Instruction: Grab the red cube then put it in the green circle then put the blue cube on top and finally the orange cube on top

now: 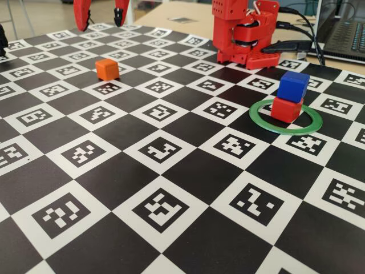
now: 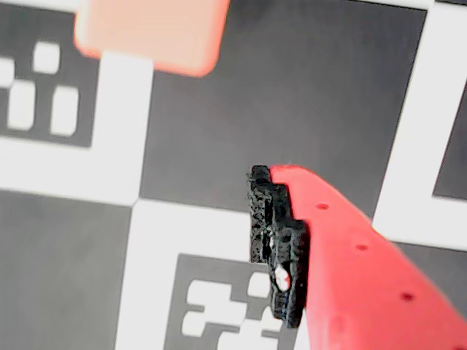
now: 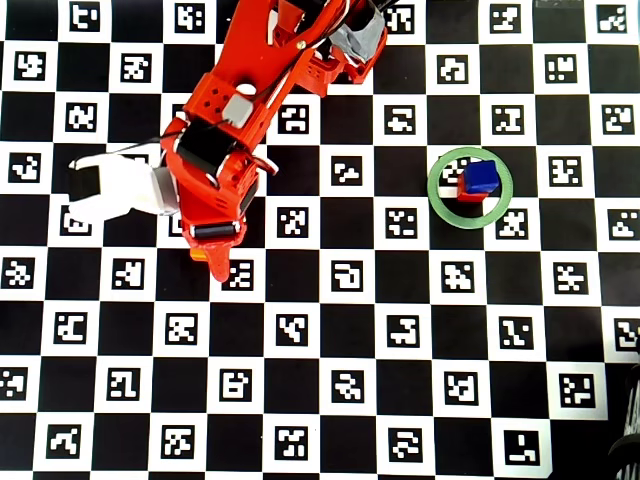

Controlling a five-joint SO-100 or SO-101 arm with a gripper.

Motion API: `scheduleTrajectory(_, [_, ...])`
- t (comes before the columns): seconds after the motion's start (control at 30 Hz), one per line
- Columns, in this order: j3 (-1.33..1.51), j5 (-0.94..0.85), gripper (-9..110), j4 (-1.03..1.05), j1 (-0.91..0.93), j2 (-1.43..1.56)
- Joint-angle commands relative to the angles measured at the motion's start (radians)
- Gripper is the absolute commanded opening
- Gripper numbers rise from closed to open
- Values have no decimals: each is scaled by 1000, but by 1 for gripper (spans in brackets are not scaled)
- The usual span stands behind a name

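Note:
The orange cube [image 1: 107, 68] sits alone on the checkered board at the far left. It shows blurred at the top left of the wrist view [image 2: 149, 33]. My gripper [image 1: 101, 18] hangs open and empty above and just behind it, with the fingertips well apart. Only one red finger with its black pad [image 2: 277, 248] shows in the wrist view. The blue cube [image 1: 293, 85] rests on the red cube [image 1: 286, 108] inside the green circle [image 1: 285, 132]. In the overhead view the blue cube [image 3: 481, 177], the red cube [image 3: 462, 192] and the green circle [image 3: 433, 190] show, while the arm hides most of the orange cube.
The red arm base [image 1: 245, 34] stands at the back of the board, with cables and a laptop [image 1: 342, 34] behind it to the right. The arm [image 3: 230, 130] reaches over the left part of the marker board [image 3: 350, 330].

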Motion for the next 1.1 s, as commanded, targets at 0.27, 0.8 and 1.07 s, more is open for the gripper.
scheduleTrajectory(0.27, [49, -52, 41, -141, 29, -52])
scheduleTrajectory(0.8, [103, -83, 41, -236, 55, -144])
scheduleTrajectory(1.07, [135, -57, 41, -285, 49, -176])
